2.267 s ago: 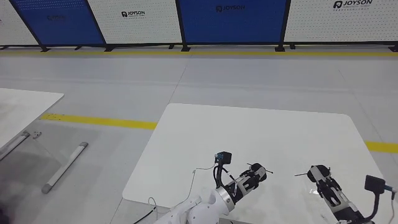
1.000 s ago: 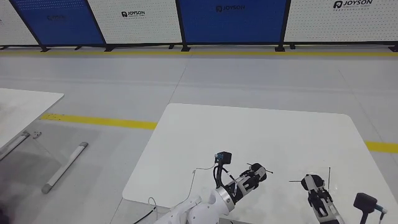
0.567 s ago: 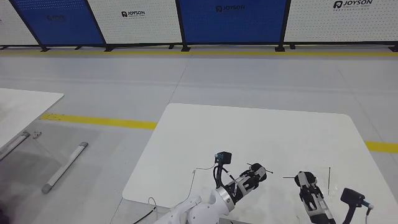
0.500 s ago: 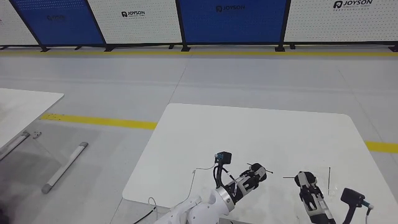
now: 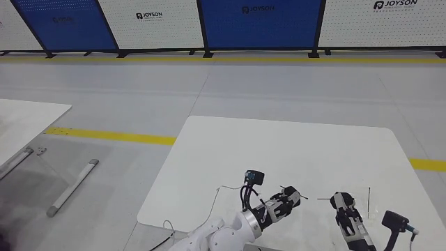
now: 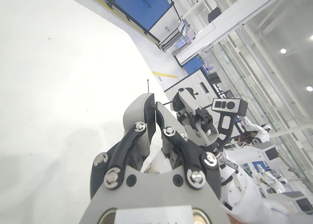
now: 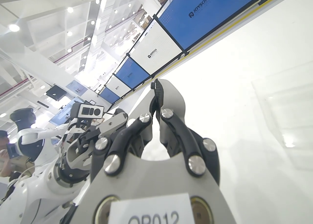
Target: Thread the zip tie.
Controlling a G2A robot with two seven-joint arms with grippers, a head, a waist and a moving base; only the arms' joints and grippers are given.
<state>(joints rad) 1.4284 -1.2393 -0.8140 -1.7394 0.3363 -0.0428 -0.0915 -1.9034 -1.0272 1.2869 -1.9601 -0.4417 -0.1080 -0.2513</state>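
My left gripper [image 6: 154, 103] is shut on a thin black zip tie [image 6: 148, 86] whose end pokes out past the fingertips. In the top view it sits well above the table's front edge [image 5: 295, 196]. My right gripper [image 7: 154, 89] is shut on a black zip tie piece [image 7: 153, 85] at its tips. It faces the left gripper across a small gap [image 5: 334, 199], with a thin black strip [image 5: 323, 199] pointing toward the left one. From the left wrist view, the right gripper [image 6: 176, 101] stands just beyond my own fingers.
The white table [image 5: 279, 146] stretches away from both arms. A thin black strip [image 5: 368, 199] lies on it beside the right arm, next to a clear plastic sheet [image 7: 281, 112]. Blue and white panels [image 5: 261, 7] line the far floor.
The right arm has slid left toward the left gripper and then held still. In the last half second the left arm has shifted slightly right, narrowing the gap.
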